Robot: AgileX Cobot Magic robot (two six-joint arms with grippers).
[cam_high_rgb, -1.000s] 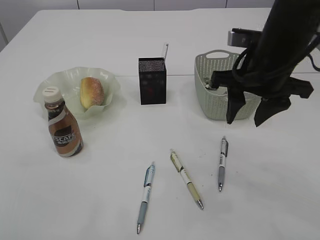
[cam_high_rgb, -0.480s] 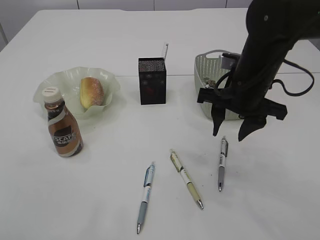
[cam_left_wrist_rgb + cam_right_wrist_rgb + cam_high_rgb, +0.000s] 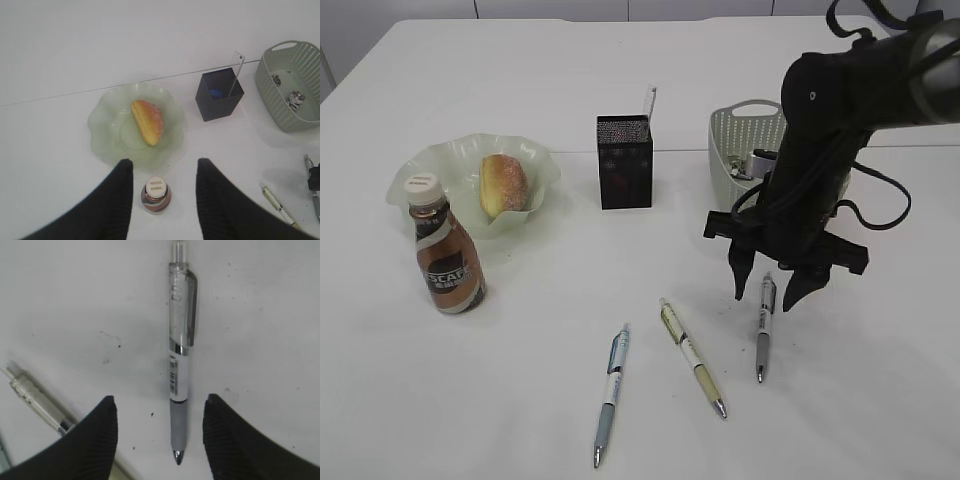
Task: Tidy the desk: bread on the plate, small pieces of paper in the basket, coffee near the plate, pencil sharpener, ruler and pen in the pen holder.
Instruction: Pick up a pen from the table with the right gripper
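Your right tool [image 3: 771, 290] hangs over the grey-grip pen [image 3: 762, 326] on the white worktop [image 3: 880, 380], jaws apart, one finger either side of the pen, nothing gripped. In the right wrist view the pen [image 3: 179, 365] lies lengthwise btwn the two fingertips [image 3: 95, 440], tip toward the camera, not touching either. The fingertips don't touch the worktop.

Two more pens lie left of it: a yellow-grip pen [image 3: 692, 356] nearby and a blue-grip pen [image 3: 611, 392] further left. Wrist view cuts the yellow one off at the frame edge.

Your left tool [image 3: 162, 200] shows only in its own wrist view, held high above the coffee bottle [image 3: 155, 193], jaws apart and empty. Bread [image 3: 147, 121] sits on the green plate [image 3: 102, 135], bottle just beside the plate. Black pen holder [image 3: 624, 161] has a ruler [image 3: 649, 100] sticking out; a blue item inside it [image 3: 216, 93] is too small to name. Basket [image 3: 725, 150] is partly hidden behind the right arm; paper scraps [image 3: 295, 98] lie in it.
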